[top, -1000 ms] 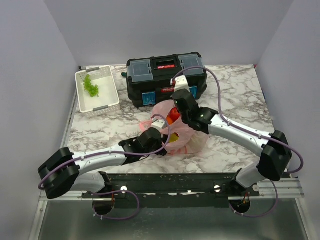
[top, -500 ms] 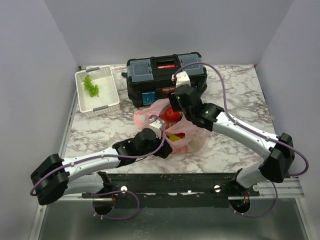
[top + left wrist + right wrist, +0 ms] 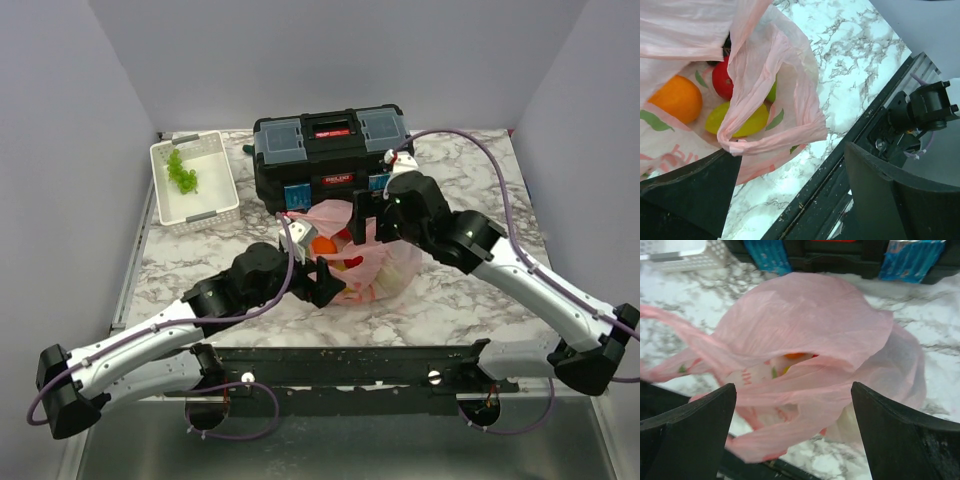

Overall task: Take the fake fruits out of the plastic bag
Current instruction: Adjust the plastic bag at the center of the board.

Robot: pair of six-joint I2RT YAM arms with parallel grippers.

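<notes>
Both claws spread and empty: left claw [image 3: 325,285] faces the open mouth of the bag [image 3: 360,255] on the counter [image 3: 470,180], fruits [image 3: 722,81] inside just ahead of it; right claw [image 3: 368,222] hovers over the bag's far side, judged the less direct reach.

The marble table [image 3: 180,260] carries the plastic bag [image 3: 380,275], a black toolbox [image 3: 330,150] and a white basket [image 3: 210,185].

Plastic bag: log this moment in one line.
plastic bag: mouth open | fake fruits: inside | left tool: open, beside bag | right tool: open, over bag
</notes>
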